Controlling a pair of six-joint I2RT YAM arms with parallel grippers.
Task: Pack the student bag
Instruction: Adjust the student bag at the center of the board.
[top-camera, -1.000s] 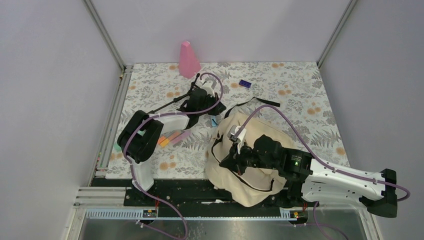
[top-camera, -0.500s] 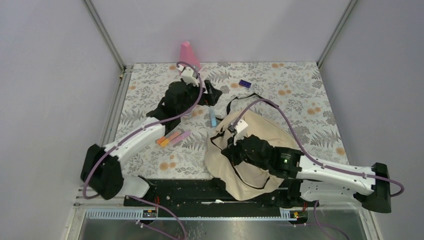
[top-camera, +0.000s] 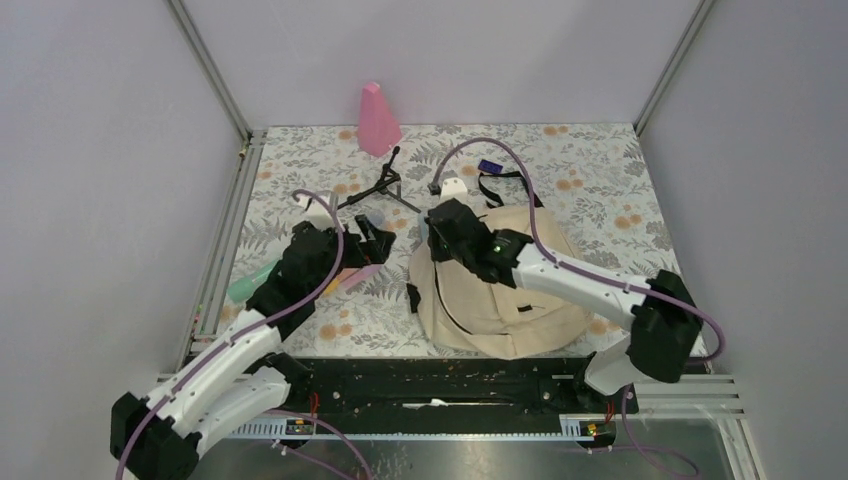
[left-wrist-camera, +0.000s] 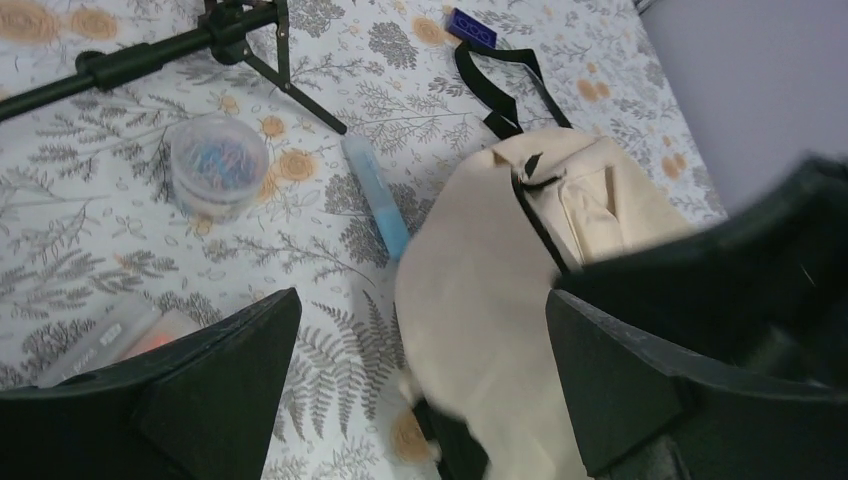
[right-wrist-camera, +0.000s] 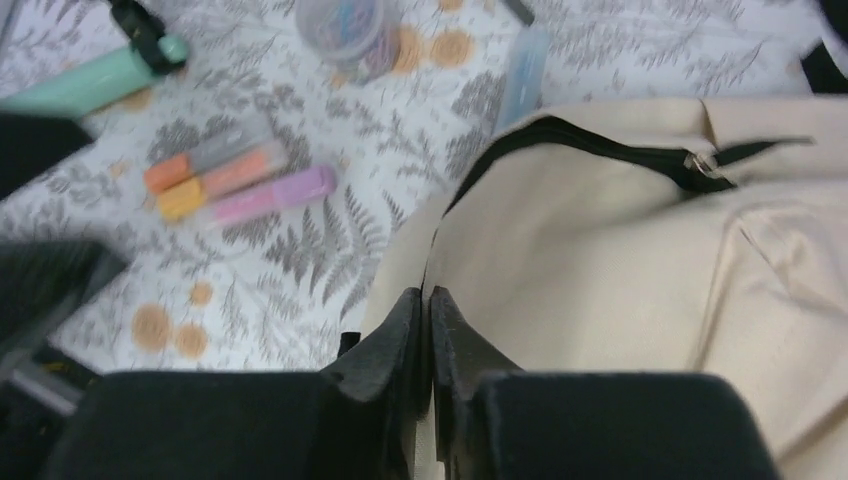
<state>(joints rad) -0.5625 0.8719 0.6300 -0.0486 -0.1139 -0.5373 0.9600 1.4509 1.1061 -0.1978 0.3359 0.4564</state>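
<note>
Since my right claw (right-wrist-camera: 430, 300) is pinched shut on the rim fabric of the student bag (top-camera: 480, 312) (just beside the black zip, I think), I should lift that lip slowly to open the mouth wide. The bag lies bunched up, centre-right on the table (top-camera: 600, 170). My right forearm reaches across it. My left claw (left-wrist-camera: 422, 310) hovers wide open and empty, angled down near the blue tube (left-wrist-camera: 378, 195).

On the tabletop (top-camera: 600, 190) I count one student bag (top-camera: 500, 290); one pink cone (top-camera: 377, 120); one black tripod (left-wrist-camera: 150, 60); one small purple block (left-wrist-camera: 470, 27); one clear jar of paper clips (left-wrist-camera: 217, 160); one pale blue stick (left-wrist-camera: 377, 195); three markers (right-wrist-camera: 225, 180) lying side by side; one mint-green tube (right-wrist-camera: 95, 80).
</note>
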